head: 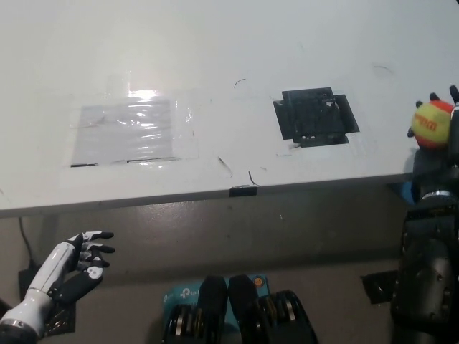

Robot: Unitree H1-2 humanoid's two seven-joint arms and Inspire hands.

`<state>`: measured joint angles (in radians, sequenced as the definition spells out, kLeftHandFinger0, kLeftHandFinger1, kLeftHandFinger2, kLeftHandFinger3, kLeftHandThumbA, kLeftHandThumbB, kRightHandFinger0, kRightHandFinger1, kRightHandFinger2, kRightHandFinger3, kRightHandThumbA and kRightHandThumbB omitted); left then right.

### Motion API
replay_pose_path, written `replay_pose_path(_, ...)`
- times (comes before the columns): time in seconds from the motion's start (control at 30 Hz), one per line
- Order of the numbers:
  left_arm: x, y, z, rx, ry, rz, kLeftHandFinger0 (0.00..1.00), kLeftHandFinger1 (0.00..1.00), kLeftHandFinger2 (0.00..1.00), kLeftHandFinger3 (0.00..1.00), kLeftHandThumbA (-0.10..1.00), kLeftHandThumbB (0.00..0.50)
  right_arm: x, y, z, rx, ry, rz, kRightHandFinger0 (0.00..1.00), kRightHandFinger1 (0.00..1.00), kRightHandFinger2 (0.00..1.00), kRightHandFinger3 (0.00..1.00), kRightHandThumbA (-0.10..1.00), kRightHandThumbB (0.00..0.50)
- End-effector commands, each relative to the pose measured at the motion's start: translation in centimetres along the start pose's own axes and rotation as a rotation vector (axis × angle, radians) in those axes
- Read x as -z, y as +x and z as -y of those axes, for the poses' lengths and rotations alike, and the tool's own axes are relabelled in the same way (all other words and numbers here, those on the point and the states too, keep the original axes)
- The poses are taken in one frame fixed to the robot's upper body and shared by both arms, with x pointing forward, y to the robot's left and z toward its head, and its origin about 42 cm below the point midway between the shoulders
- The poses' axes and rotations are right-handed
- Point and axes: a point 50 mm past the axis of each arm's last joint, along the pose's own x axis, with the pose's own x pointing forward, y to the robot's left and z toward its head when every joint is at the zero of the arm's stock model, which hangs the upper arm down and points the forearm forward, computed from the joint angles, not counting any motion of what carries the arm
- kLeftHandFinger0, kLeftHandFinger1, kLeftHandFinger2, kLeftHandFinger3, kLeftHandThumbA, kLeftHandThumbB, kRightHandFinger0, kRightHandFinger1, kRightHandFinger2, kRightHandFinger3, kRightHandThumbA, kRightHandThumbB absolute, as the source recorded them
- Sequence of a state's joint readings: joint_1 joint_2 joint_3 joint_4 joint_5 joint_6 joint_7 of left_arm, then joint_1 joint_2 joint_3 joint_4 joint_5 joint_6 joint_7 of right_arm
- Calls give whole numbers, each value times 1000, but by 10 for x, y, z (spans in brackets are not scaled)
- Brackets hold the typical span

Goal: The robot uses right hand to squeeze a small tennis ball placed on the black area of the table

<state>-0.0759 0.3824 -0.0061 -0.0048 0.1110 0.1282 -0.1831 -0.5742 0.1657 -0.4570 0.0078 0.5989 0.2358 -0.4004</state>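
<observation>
A small yellow and red tennis ball [430, 123] is held in my black right hand [443, 132] at the picture's far right edge, above the table's right end. Its fingers curl around the ball, partly cut off by the frame. The black taped area [315, 116] on the white table [215, 50] lies to the left of the ball and has nothing on it. My white left hand [72, 261] rests below the table's front edge at the lower left, fingers apart and holding nothing.
A clear plastic sheet [133, 130] is taped on the table's left half. A small black tab [244, 190] sits on the front edge. A teal box [183, 295] lies on the floor below.
</observation>
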Motion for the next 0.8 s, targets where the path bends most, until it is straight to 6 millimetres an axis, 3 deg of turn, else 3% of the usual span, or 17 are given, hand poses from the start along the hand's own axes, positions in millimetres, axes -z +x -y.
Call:
replay_pose_path(0.0,-17,4,-18,-6,56,69,460,545,633,731,109,59,-18,4,-53,-244,24,-10,0,0,285,592,-100,60)
replay_pose_path(0.03,-17,4,-19,-5,57,69,459,545,634,732,107,58,-18,4,-52,-248,5,-6,0,0,287,589,-100,63)
replay_pose_path(0.1,-17,4,-19,-4,50,67,453,536,623,727,77,56,-15,7,-55,-284,-201,47,0,0,269,468,-100,91)
replay_pose_path(0.13,-17,4,-19,-3,50,73,453,532,617,721,100,71,-14,12,-60,-345,-475,97,0,0,290,452,-100,118)
replay_pose_path(0.2,-16,4,-19,-3,46,77,451,530,613,716,103,73,-13,16,-64,-381,-655,181,0,0,362,454,-100,140)
replay_pose_path(0.27,-16,4,-19,-3,50,76,453,530,613,715,102,72,-12,23,-69,-419,-934,325,0,0,316,410,-100,143)
replay_pose_path(0.3,-17,4,-20,-2,55,67,470,544,627,725,119,69,-9,36,-72,-500,-1220,496,0,0,350,407,-100,189)
replay_pose_path(0.33,-18,3,-20,-4,62,69,470,547,633,727,110,60,-6,43,-72,-547,-1366,557,0,0,376,362,-100,243)
replay_pose_path(0.4,-17,3,-20,-4,59,71,465,541,626,724,100,65,-4,51,-71,-588,-1530,587,0,17,432,381,-100,248)
replay_pose_path(0.43,-17,3,-20,-4,59,71,463,540,624,722,97,64,-4,51,-71,-588,-1532,588,0,29,455,383,-100,244)
replay_pose_path(0.47,-16,4,-21,-4,58,72,454,534,618,719,92,63,0,59,-69,-616,-1649,614,0,34,463,398,-100,290)
replay_pose_path(0.53,-14,5,-21,-1,42,72,450,527,611,715,93,72,9,75,-62,-660,-1854,607,0,91,539,448,-100,264)
replay_pose_path(0.57,-14,5,-21,-1,42,72,449,525,609,713,94,72,10,76,-61,-663,-1867,603,0,118,565,465,-100,230)
replay_pose_path(0.6,-14,5,-21,1,43,71,448,523,608,713,103,74,12,78,-60,-673,-1908,594,0,134,580,486,-100,246)
replay_pose_path(0.7,-15,4,-21,2,48,69,463,532,618,720,121,71,18,82,-58,-695,-1966,578,0,205,643,539,-100,219)
replay_pose_path(0.77,-16,4,-21,0,49,65,464,530,622,727,100,70,28,88,-57,-700,-2048,580,0,282,709,606,-100,82)
